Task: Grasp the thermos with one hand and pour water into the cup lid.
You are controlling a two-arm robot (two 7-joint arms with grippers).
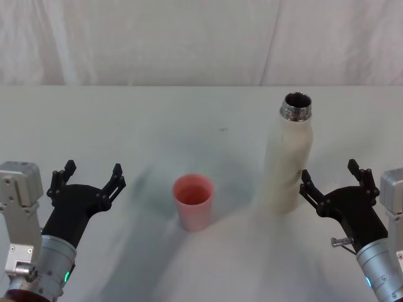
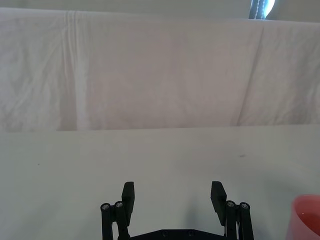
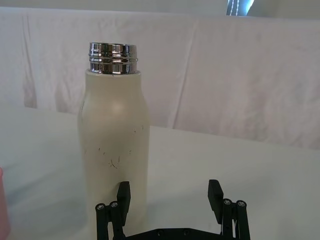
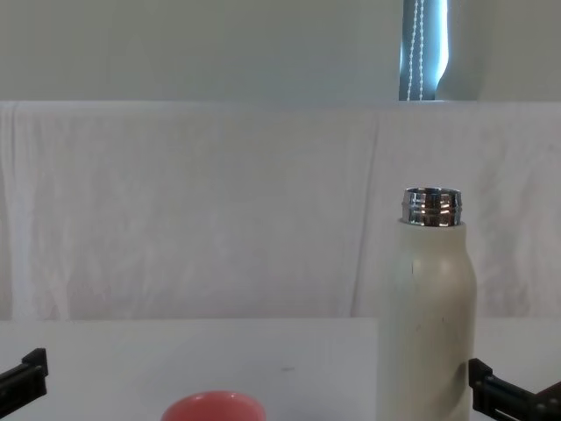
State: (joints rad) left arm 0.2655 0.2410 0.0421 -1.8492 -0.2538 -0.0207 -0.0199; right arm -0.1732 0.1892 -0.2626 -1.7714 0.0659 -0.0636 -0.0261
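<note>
Approach step: the thermos (image 1: 287, 157) stands upright, uncapped, at 3 o'clock of the cup lid (image 1: 193, 201) on the worktop (image 1: 157, 126). Right hand (image 1: 332, 179), fingers spread, sits at its 5 o'clock, just beside it; left hand (image 1: 88, 179) is spread too, idle at the lid's 9 o'clock. Next, I judge: bring the right hand around the body and close.

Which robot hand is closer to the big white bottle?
The right hand. It sits open just beside the thermos, not touching. The left hand is far off, past the cup lid.

No readable text, label, brand, number or sign appears on the thermos (image 3: 115, 150), the cup lid (image 1: 193, 201) or anything around them.
</note>
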